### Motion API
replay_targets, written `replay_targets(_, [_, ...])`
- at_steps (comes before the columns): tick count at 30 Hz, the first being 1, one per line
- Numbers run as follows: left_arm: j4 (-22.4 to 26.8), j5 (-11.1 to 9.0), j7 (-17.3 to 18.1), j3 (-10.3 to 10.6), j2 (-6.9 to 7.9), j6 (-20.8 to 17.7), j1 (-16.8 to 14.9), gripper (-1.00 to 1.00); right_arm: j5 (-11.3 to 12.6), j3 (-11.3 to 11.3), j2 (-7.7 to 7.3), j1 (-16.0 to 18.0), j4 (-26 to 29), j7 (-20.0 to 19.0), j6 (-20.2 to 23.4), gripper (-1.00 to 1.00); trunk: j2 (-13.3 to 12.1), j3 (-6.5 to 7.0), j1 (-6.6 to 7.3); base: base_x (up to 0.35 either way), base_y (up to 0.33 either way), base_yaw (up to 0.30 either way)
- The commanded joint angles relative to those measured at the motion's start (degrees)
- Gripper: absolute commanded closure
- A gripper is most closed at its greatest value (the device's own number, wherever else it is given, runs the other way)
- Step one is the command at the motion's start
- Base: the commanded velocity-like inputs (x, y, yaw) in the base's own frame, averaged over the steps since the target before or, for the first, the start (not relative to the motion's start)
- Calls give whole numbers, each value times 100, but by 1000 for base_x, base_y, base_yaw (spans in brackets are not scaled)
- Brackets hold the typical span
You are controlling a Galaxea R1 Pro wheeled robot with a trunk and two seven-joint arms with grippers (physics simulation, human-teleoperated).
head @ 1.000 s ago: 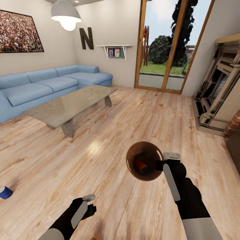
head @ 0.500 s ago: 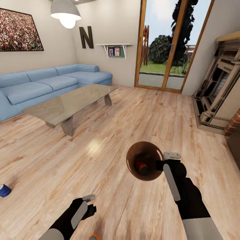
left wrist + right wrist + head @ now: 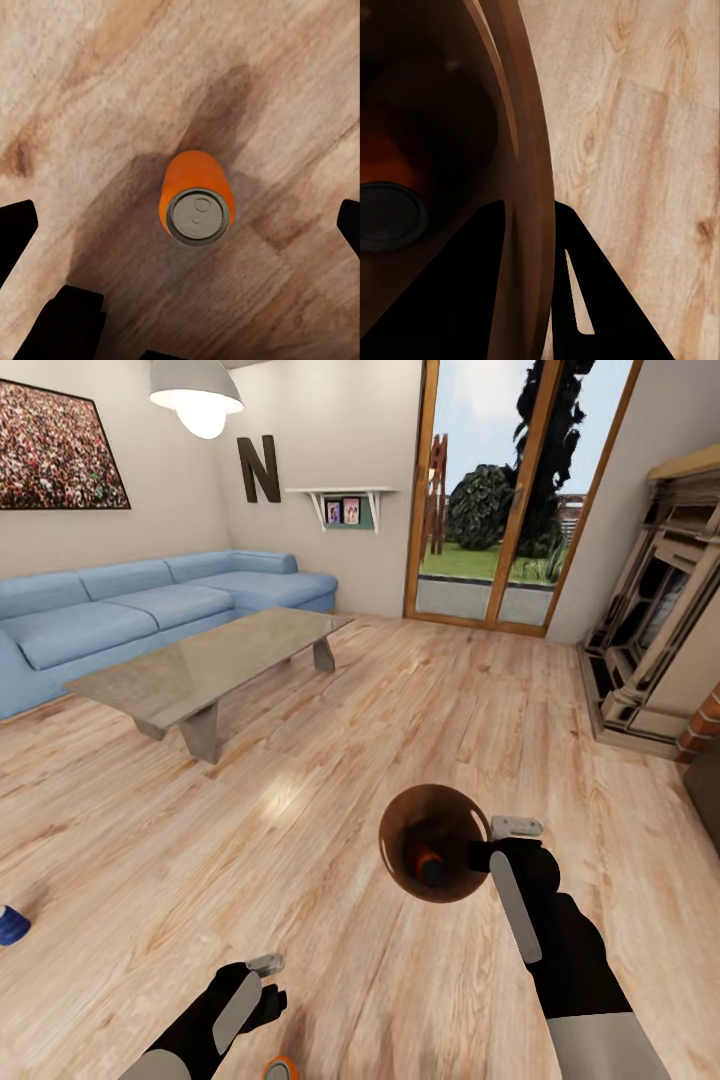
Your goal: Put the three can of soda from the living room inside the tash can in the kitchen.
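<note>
1. Orange can of soda (image 3: 196,199) stands upright on the wood floor (image 3: 400,700), seen from above in the left wrist view with its grey top facing the camera and its shadow spread beside it.
2. Its rim also peeks in at the near edge of the head view (image 3: 281,1068), just near of the left pincer (image 3: 266,972).
3. That left pincer hangs over the can with its dark fingers (image 3: 16,225) spread wide to either side, touching nothing.
4. A second can (image 3: 427,860), orange with a dark end, lies inside the tash can (image 3: 400,830), whose glossy brown mouth faces upward.
5. The right pincer (image 3: 500,842) is pinching the tash can's right rim, one finger inside the wall and one outside, as the right wrist view shows (image 3: 529,195).
6. A blue can (image 3: 12,925) lies on the floor at the far left edge, well apart from both arms.
7. Farther off, a glass-topped table (image 3: 210,660) stands before a long blue sofa (image 3: 150,605).
8. On the far wall hang a crowd picture (image 3: 60,450), a big letter N (image 3: 259,470) and a small shelf (image 3: 345,505); a white lamp (image 3: 197,395) hangs above.
9. Glass doors (image 3: 500,490) open onto a garden, and a fireplace (image 3: 660,620) sits at the right.
</note>
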State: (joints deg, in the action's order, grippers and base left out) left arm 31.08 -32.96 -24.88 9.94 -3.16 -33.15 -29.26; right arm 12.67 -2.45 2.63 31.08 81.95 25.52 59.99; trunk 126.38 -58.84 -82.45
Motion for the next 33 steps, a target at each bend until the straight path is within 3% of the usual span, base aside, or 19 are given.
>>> replay_targets(1, [-3,0,0,-2,0,4,0,-100,16,-1,1,3,5,-30,1,100,42,-18,-22,0,0,0])
replay_targets(29, [-38,-8,21,101,-116,223,4,-100,16,-1,9,3,14,-30,1,100,1165,-520,-637,0,0,0])
replay_targets(33, [-40,-9,25,104,-121,228,17,-100,16,-1,9,3,14,-30,1,100,1165,-520,-637,0,0,0])
